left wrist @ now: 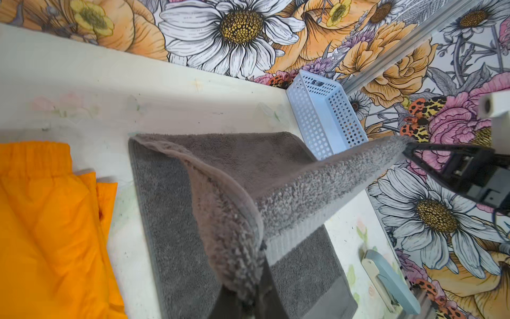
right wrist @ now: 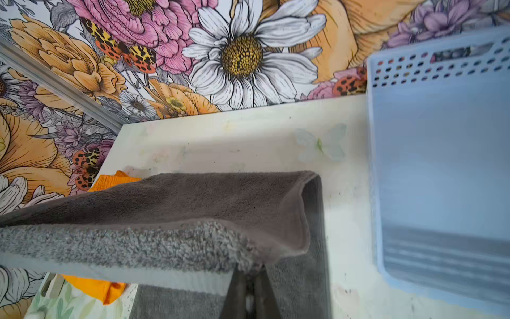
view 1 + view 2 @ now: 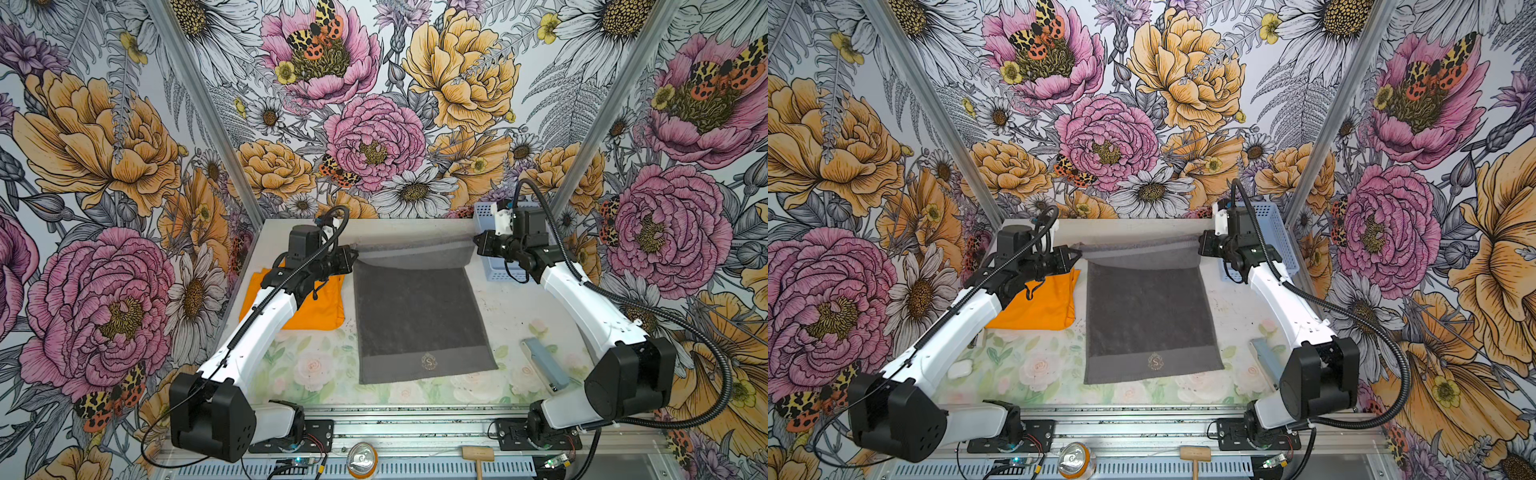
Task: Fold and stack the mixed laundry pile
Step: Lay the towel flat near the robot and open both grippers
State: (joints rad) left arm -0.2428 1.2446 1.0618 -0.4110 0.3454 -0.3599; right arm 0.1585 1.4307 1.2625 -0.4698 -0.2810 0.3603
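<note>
A dark grey towel lies flat in the middle of the table, its gold emblem near the front edge. Its far edge is lifted and stretched between both grippers. My left gripper is shut on the far left corner. My right gripper is shut on the far right corner. The raised strip curls over the towel below. Folded orange shorts lie left of the towel, partly under my left arm.
A pale blue perforated basket stands at the back right, just behind my right gripper. A flat blue-grey tool lies at the front right. A can and a wooden mallet sit on the front rail.
</note>
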